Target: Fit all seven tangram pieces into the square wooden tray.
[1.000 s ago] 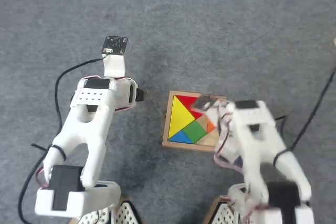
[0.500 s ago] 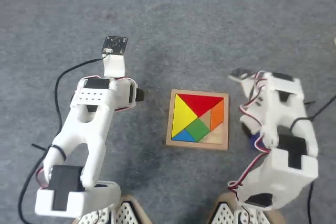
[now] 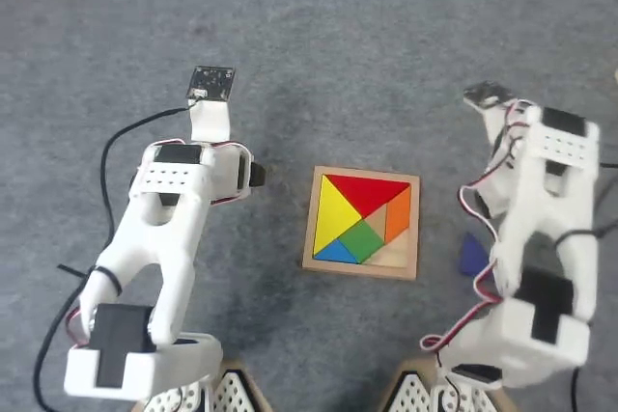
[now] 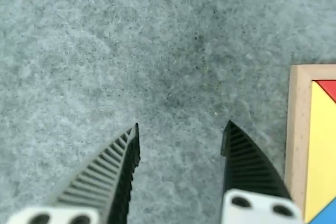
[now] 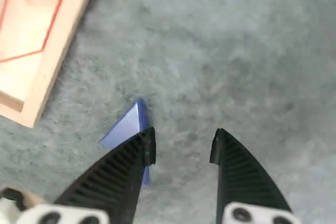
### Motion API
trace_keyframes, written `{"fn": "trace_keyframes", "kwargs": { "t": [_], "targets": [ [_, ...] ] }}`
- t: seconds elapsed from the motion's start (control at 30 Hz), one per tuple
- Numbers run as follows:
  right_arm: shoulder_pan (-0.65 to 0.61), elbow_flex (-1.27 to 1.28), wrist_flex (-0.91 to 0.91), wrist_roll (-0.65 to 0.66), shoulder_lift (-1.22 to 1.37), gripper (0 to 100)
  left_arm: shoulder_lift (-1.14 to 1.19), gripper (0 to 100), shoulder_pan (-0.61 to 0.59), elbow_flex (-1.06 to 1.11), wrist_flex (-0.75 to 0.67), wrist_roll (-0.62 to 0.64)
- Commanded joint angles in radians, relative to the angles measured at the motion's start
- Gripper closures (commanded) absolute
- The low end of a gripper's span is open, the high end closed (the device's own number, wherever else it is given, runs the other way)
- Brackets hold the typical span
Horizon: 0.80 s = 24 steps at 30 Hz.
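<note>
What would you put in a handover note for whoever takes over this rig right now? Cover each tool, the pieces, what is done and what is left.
Left tool: open, empty, over bare mat beside the tray.
Right tool: open, empty, over the mat by the loose blue triangle, not gripping it.
Done: red piece, yellow piece, green piece, orange piece and small blue piece lie in the tray.
Left to do: seat the loose blue triangle; pale patches in the tray may be gaps or pale pieces, cannot tell.
</note>
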Motion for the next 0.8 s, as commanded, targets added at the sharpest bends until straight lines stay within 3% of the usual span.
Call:
{"fn": "trace_keyframes", "kwargs": {
  "t": [0.0,0.1,0.3,0.5,0.77],
  "targets": [
    [0.007,0.161,-0.074,-0.109,-0.174,79.8,-0.048,76,-0.005,-0.001,-0.021,-0.005],
    [-0.015,0.354,-0.17,-0.184,-0.352,79.7,-0.048,76,-0.006,-0.001,-0.021,-0.025],
    [-0.125,0.559,-0.081,-0.279,-0.627,78.0,-0.048,76,-0.006,0.001,-0.021,-0.038],
    [-0.142,0.669,-0.119,-0.364,-0.677,67.9,-0.046,76,0.0,0.036,-0.061,-0.037],
    [-0.105,0.744,-0.211,-0.377,-0.676,67.3,-0.048,76,0.0,0.033,-0.063,-0.032]
  ]
}}
